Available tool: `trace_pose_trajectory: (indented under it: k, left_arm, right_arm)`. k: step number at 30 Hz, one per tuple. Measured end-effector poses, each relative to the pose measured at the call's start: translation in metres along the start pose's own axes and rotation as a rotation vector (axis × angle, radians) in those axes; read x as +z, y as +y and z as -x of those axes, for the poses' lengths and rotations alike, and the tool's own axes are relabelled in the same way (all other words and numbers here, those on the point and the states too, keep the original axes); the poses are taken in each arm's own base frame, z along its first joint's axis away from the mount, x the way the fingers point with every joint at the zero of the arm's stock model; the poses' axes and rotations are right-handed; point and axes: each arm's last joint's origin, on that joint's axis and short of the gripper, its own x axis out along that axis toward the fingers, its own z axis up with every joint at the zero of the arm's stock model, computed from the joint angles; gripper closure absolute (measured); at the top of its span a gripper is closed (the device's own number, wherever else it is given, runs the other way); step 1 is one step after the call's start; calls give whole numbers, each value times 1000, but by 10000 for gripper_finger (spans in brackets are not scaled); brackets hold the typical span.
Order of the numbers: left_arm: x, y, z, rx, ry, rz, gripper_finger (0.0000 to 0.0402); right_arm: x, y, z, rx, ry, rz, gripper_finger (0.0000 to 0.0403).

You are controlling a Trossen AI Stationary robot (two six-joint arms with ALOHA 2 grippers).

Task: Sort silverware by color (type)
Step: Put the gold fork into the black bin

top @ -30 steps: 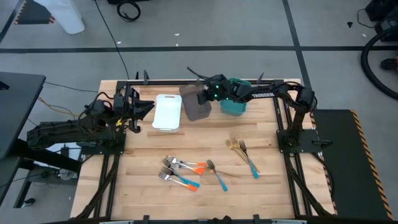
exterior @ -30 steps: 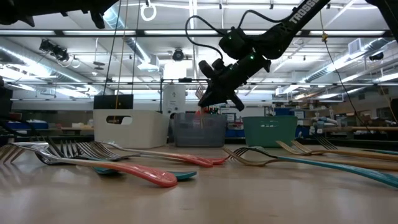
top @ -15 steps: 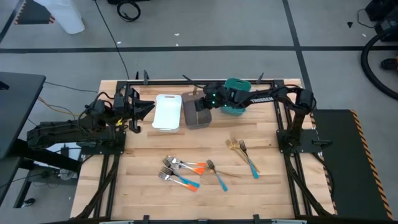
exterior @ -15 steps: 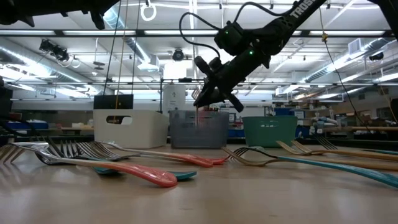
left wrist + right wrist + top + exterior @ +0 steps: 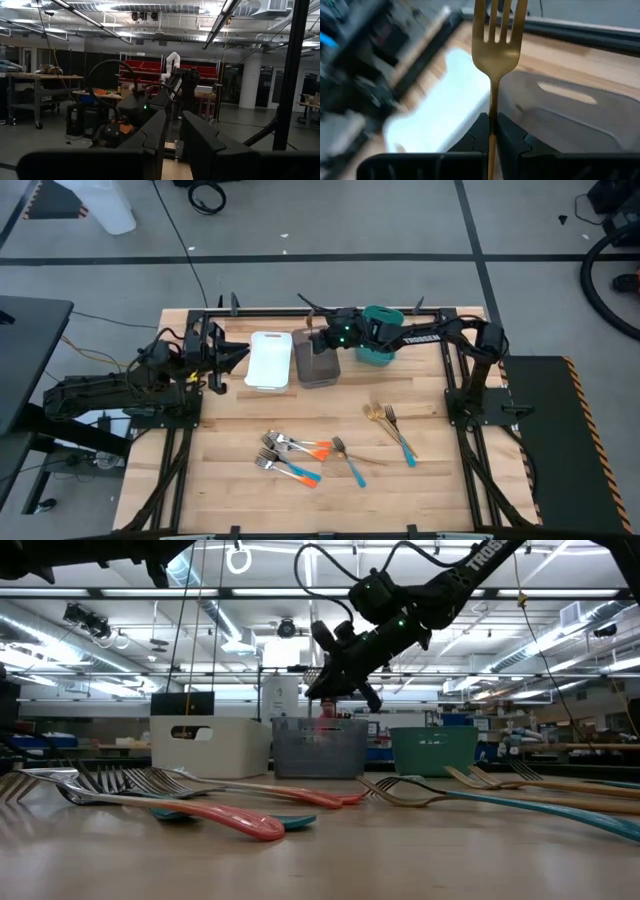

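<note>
Gold fork (image 5: 494, 45) pinched between right fingers (image 5: 479, 131), above grey bin (image 5: 560, 117).

Grey floor (image 5: 330, 230), dark tape lines; ceiling strip lights (image 5: 250, 592); red shelving (image 5: 150, 67).

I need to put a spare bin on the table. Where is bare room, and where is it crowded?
Bare wood lies between the white bin and the orange and teal cutlery pile, and near the left arm's base. Crowded: the back row, where the right gripper holds a gold fork above the grey bin, beside the teal bin.
</note>
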Motion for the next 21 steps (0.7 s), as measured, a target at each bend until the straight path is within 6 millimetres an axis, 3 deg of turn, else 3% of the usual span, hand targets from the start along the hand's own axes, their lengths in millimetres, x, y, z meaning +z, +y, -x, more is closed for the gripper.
trace_pose_trajectory:
  k: [6, 11, 21]
  left_arm:
    - [1, 0, 0, -1, -8, -1, 331]
    - [1, 0, 0, -1, -9, 0, 331]
    - [2, 0, 0, -1, -19, -1, 331]
  right_arm:
    - [9, 23, 6, -106, 95, 205, 381]
    - [18, 32, 13, -193, 172, 250, 381]
    - [3, 33, 18, -277, 266, 262, 382]
